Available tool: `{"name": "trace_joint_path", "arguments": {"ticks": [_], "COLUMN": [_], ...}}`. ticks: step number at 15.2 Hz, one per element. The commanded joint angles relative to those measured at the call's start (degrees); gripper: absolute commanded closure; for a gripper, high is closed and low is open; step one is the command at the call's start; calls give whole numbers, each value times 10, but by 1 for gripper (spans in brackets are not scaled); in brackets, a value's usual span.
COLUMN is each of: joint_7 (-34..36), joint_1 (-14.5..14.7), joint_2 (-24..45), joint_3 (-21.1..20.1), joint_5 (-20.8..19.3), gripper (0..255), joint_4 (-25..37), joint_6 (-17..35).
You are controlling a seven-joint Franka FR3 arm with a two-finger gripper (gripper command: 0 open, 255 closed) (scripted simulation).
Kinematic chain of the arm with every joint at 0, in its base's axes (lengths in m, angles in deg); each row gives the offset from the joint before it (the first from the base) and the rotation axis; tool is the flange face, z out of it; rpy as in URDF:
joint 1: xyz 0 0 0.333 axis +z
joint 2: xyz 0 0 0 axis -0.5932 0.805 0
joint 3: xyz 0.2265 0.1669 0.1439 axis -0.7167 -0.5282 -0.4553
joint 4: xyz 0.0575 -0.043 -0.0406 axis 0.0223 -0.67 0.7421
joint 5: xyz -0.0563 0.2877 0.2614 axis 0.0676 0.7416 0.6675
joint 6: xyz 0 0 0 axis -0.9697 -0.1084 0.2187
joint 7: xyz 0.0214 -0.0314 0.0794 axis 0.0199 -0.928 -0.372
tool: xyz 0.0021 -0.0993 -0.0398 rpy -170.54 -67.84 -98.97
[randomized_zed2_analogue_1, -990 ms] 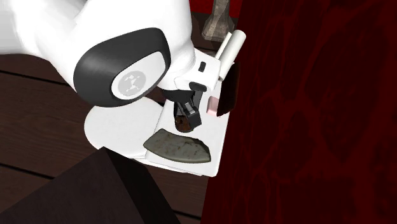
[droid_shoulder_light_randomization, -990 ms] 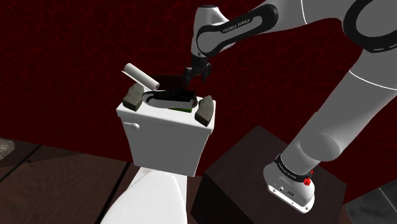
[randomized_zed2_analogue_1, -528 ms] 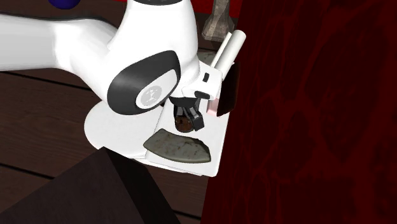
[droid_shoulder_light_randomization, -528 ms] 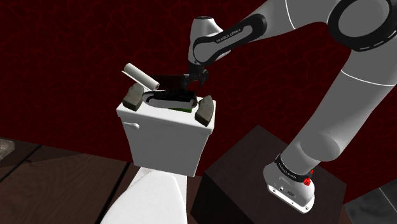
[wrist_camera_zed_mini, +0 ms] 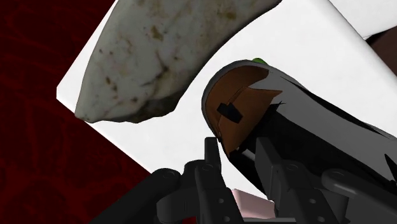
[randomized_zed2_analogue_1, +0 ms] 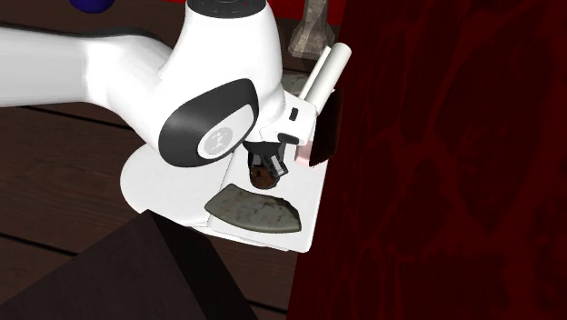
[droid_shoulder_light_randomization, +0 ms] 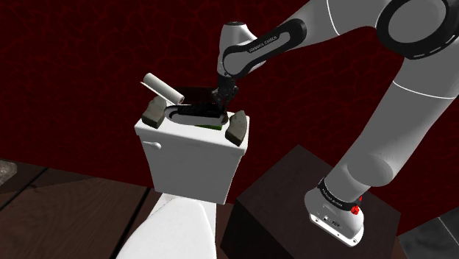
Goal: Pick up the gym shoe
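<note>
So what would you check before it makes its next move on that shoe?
1. Gripper lined up with the shoe: ok, it is at the shoe's opening.
2. Shoe resting on the toilet tank: ok.
3. Nearest grey stone apart from the gripper: ok.
4. White roll out of the way: ok, it lies at the tank's far end.
5. Firm hold on the shoe: cannot tell.

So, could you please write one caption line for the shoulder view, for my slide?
Robot gripper at the dark shoe on a white toilet tank, a grey stone beside it.
</note>
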Motion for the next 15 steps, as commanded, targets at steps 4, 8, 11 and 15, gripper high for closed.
{"name": "trace_joint_path", "arguments": {"ticks": [4, 8, 11, 15], "joint_7": [0, -4, -7, -10], "joint_1": [0, 0, -1, -1], "joint_2": [0, -16, -28, -41], "joint_3": [0, -1, -1, -1], "joint_5": [0, 4, 7, 10], "gripper": [255, 255, 255, 255], "joint_4": [0, 12, 23, 38], "joint_6": [0, -28, -50, -79]}}
